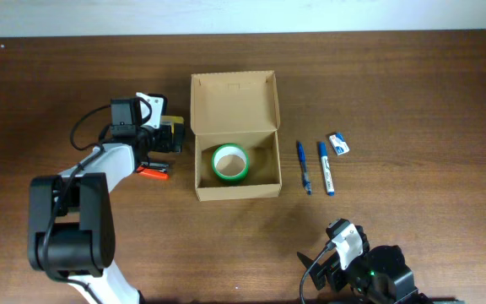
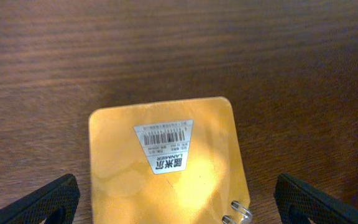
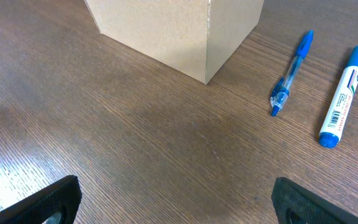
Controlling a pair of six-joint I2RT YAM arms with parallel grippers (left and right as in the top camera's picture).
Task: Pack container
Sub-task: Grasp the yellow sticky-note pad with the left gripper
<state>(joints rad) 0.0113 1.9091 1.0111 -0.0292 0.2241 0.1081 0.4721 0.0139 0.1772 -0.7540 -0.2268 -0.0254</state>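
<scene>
The left pincer (image 2: 179,202), wide open over the yellow box (image 2: 166,155) at lower centre, should lower straight and close evenly.

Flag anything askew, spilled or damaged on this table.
Nothing stands out. The cardboard box sits open and intact with a green tape roll inside; the blue pen and marker lie side by side to its right. Nothing spilled.

Dark wood-grain table (image 1: 412,76) meets a pale wall strip (image 1: 243,13).
</scene>
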